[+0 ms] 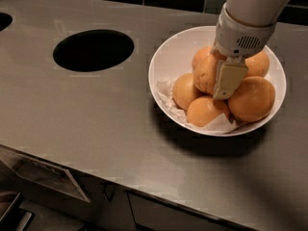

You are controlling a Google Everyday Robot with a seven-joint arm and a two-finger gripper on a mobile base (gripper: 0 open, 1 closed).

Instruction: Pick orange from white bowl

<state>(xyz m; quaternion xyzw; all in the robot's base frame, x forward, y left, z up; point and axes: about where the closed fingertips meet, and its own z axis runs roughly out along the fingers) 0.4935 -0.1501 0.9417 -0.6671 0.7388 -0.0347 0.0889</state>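
The white bowl [166,57] stands on the right of the grey counter, lined with crumpled white paper and holding several oranges. My gripper [222,83] reaches down from the upper right into the pile. Its cream-coloured tip lies against the right side of the dull orange [206,75] that sits on top in the middle of the bowl. The right part of that orange is hidden behind the gripper. A larger orange [252,99] lies right of the gripper, and two more [185,90] [206,110] lie at the front.
A dark round hole [93,50] is cut in the counter [72,109] left of the bowl. Another dark hole shows at the far left edge. The counter's front edge runs along the bottom, with cabinet fronts below. A dark tiled wall is behind.
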